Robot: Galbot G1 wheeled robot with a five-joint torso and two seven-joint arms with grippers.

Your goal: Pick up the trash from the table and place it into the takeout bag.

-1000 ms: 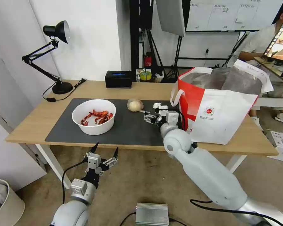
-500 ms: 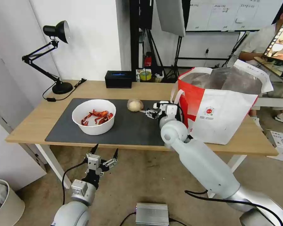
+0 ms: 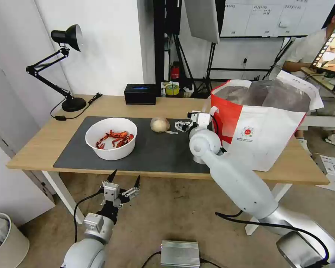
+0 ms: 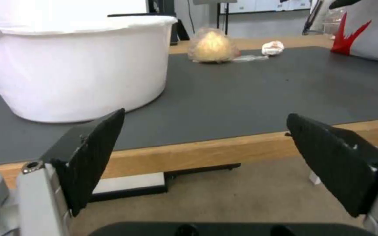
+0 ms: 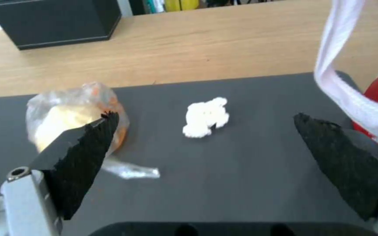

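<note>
Right wrist view, end effector (image 5: 206,154) spread (tissue wad (image 5: 206,117) between)

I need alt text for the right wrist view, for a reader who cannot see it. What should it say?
The open right gripper hovers over the dark grey mat, with a small white tissue wad lying between its two black fingers. A tan wrapped ball lies beside the wad, the takeout bag's white strap handle hangs at one side, and a black box stands on the wooden table beyond.

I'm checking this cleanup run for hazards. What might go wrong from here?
The open right gripper hovers over the small tissue wad, with the wrapped ball by one finger and the takeout bag strap by the other. Closing might nudge the ball, snag the strap, or miss the wad.
</note>
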